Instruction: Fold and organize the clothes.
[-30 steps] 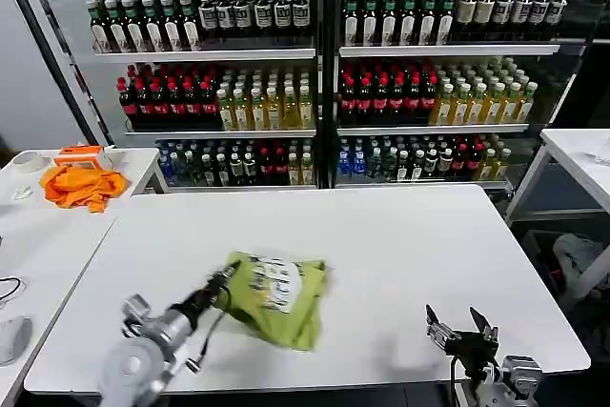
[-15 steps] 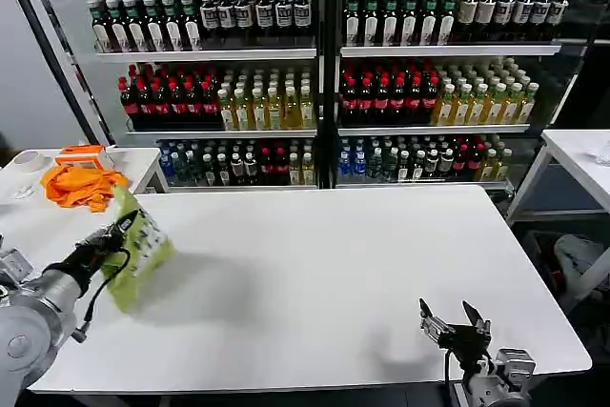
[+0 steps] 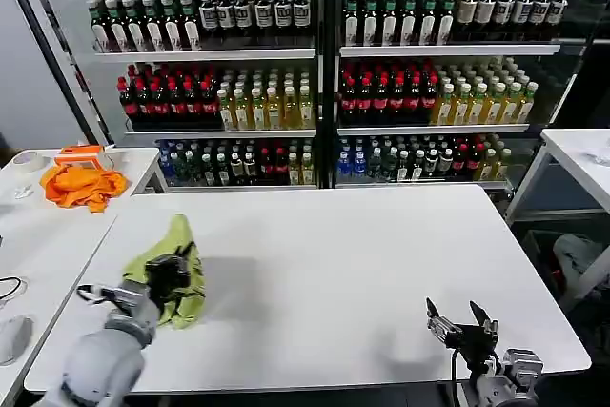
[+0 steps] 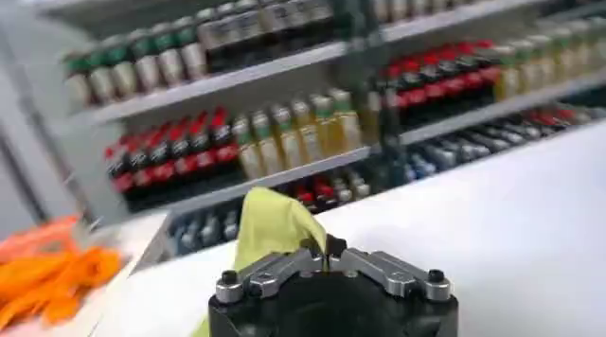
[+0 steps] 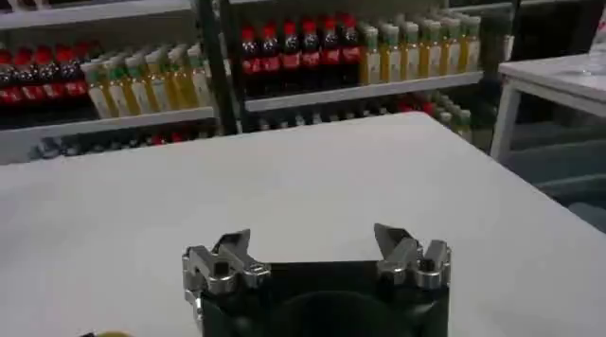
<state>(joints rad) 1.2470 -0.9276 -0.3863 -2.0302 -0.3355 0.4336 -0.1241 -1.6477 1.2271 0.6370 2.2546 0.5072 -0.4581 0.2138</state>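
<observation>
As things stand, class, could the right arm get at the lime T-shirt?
Probably not: the right gripper sits open at the table's near right edge, while the left gripper holds the lime T-shirt far left.

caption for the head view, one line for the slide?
Left gripper shut on lime T-shirt at white table's left side; right gripper open near front edge.

White table (image 3: 381,254). Shelves (image 3: 324,54) behind, stocked with rows of bottles (image 3: 381,92). Side table (image 3: 38,226) to the left bearing orange cloth (image 3: 84,185), orange box (image 3: 79,153), tape roll (image 3: 29,161). Another white table (image 3: 577,154) at right.
</observation>
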